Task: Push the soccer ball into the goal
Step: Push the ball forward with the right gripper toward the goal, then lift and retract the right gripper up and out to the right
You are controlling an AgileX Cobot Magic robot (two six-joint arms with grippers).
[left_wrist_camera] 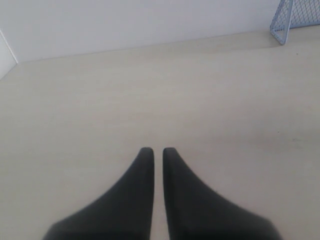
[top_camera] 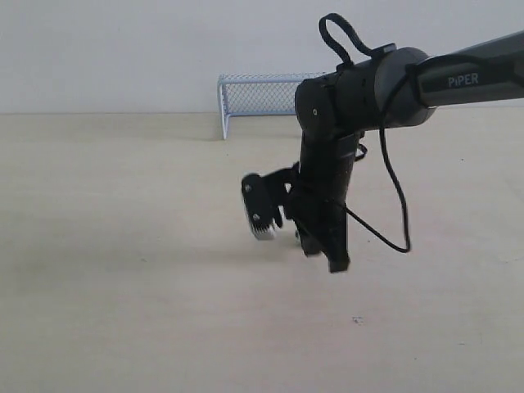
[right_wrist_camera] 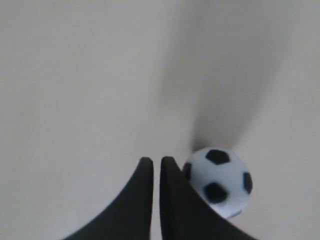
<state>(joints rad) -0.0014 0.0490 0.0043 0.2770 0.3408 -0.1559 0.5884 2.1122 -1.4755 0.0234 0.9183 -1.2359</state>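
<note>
The soccer ball [right_wrist_camera: 220, 182], white with black patches, lies on the pale table and rests against the outer side of one finger of my right gripper [right_wrist_camera: 153, 160]. That gripper is shut with nothing between its fingers. In the exterior view the right gripper [top_camera: 327, 258] points down at the table's middle and hides the ball. The goal [top_camera: 258, 94], pale blue with mesh netting, stands at the table's far edge, partly behind the right arm; it also shows as the goal [left_wrist_camera: 292, 17] in the left wrist view. My left gripper [left_wrist_camera: 154, 150] is shut, empty, over bare table, and out of the exterior view.
A loose black cable [top_camera: 393, 196] hangs from the right arm. A white wall [top_camera: 123, 49] rises behind the table's far edge. A small dark speck [top_camera: 356, 319] marks the table near the front.
</note>
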